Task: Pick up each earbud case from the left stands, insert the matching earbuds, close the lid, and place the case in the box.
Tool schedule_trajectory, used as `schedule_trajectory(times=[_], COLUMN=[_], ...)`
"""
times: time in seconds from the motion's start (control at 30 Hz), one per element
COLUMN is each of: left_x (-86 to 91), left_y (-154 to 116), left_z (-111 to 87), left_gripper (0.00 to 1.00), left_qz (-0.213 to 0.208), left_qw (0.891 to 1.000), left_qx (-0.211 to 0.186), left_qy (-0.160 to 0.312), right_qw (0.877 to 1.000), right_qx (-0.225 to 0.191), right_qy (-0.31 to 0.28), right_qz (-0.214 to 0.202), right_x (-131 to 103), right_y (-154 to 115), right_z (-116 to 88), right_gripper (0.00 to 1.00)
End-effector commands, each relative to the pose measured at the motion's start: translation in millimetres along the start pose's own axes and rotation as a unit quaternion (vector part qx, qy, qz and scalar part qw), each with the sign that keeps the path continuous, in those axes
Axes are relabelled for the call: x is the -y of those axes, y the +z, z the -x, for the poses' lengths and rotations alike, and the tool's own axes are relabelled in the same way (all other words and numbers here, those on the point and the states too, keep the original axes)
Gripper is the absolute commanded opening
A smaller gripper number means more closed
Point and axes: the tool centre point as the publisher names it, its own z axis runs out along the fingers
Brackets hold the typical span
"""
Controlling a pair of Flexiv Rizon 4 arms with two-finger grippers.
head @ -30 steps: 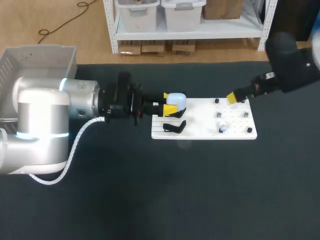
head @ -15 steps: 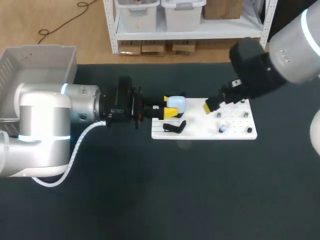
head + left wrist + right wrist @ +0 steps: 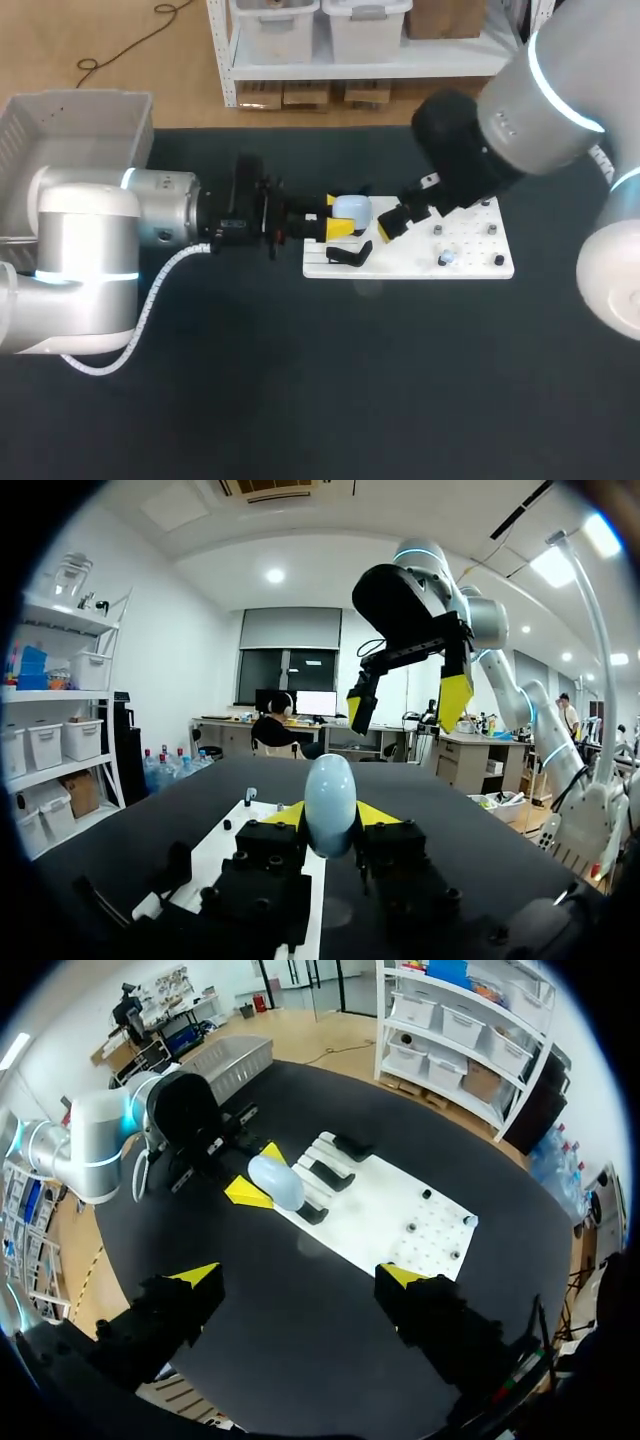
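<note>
The earbud case (image 3: 352, 208) hangs over the board's (image 3: 470, 246) left end.

right claw (image 3: 390, 222) | swung leftward across white board (image 3: 470, 256) | (now just beside case (image 3: 352, 207))

Two robot arms, the left arm (image 3: 90, 250) and the right arm (image 3: 530, 110), stood over one dark table (image 3: 300, 400). There were two grippers, the left gripper (image 3: 330, 815) and the right gripper (image 3: 300, 1278), showing four yellow tips in all. Also counted were one pale blue earbud case (image 3: 352, 208), one white board (image 3: 470, 268), three black stands (image 3: 352, 1146), two pale earbuds (image 3: 447, 258) and one grey box (image 3: 75, 120). The board's small pegs (image 3: 499, 260) numbered at least five; no exact tally was possible.
</note>
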Motion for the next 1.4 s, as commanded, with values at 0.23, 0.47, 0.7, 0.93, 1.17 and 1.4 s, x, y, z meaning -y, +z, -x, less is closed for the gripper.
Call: schedule_trajectory(times=[0.23, 0.47, 0.7, 0.93, 1.17, 1.4], left_x=[-0.1, -0.1, -0.1, -0.1, -0.1, -0.1], left_y=[-2, -2, -2, -2, -2, -2], left_z=[-1.2, -1.2, -1.2, -1.2, -1.2, -1.2], left_gripper=[0.00, 0.00, 0.00, 0.00, 0.00, 0.00], left_qz=[-0.001, -0.001, -0.001, -0.001, -0.001, -0.001], left_qw=[1.000, 1.000, 1.000, 1.000, 1.000, 1.000], left_qx=[-0.003, -0.003, -0.003, -0.003, -0.003, -0.003], left_qy=[0.002, 0.002, 0.002, 0.002, 0.002, 0.002], right_qw=[1.000, 1.000, 1.000, 1.000, 1.000, 1.000], right_qx=[-0.013, -0.013, -0.016, -0.021, -0.027, -0.030], right_qy=[-0.011, -0.014, -0.010, -0.006, -0.001, 0.004], right_qz=[0.005, 0.008, 0.009, 0.007, 0.003, -0.002], right_x=[-12, -13, -8, -4, 1, 6], right_y=[17, 25, 35, 43, 50, 53], right_z=[15, 25, 29, 34, 38, 39], right_gripper=[1.00, 1.00, 1.00, 1.00, 1.00, 1.00])
